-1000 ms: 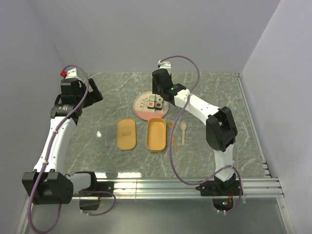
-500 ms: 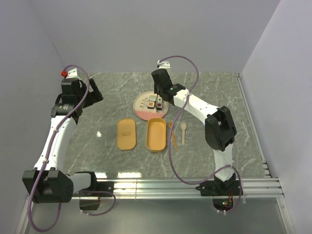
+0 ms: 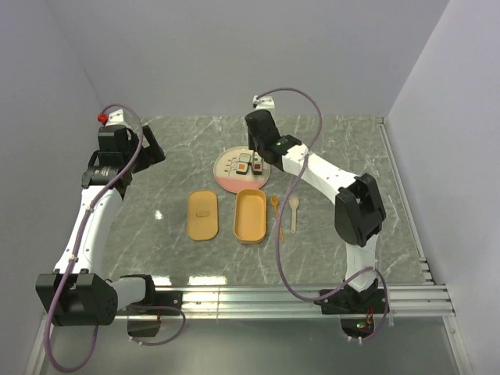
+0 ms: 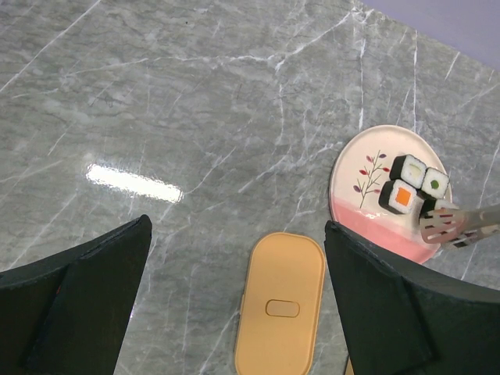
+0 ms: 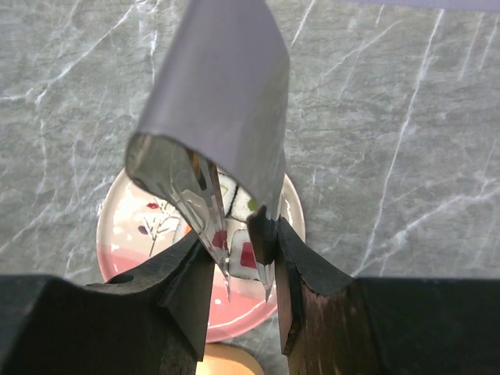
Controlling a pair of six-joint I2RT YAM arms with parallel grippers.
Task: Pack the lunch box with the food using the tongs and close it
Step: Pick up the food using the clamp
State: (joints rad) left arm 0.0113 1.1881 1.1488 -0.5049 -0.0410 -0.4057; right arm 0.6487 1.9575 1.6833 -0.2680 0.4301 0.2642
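My right gripper (image 3: pixel 254 154) (image 5: pixel 243 262) is shut on the tongs (image 5: pixel 223 133), held over the pink-and-cream plate (image 3: pixel 227 180) (image 5: pixel 125 234). The tong tips (image 4: pixel 451 227) stand on either side of a roll with a red centre (image 5: pixel 248 256), among the food (image 3: pixel 250 163) (image 4: pixel 401 195) on the plate. The lunch box base (image 3: pixel 249 216) lies open in front of the plate, with its lid (image 3: pixel 201 215) (image 4: pixel 283 312) flat to its left. My left gripper (image 3: pixel 151 145) (image 4: pixel 234 234) hangs open high above the lid, holding nothing.
An orange spoon (image 3: pixel 276 214) and a beige spoon (image 3: pixel 294 210) lie just right of the box base. Grey marble table (image 3: pixel 156 187) runs out to a metal rail (image 3: pixel 406 195) on the right and walls behind.
The right gripper has squeezed the tongs narrower over the plate and its arm has shifted slightly. The left arm has stayed still.
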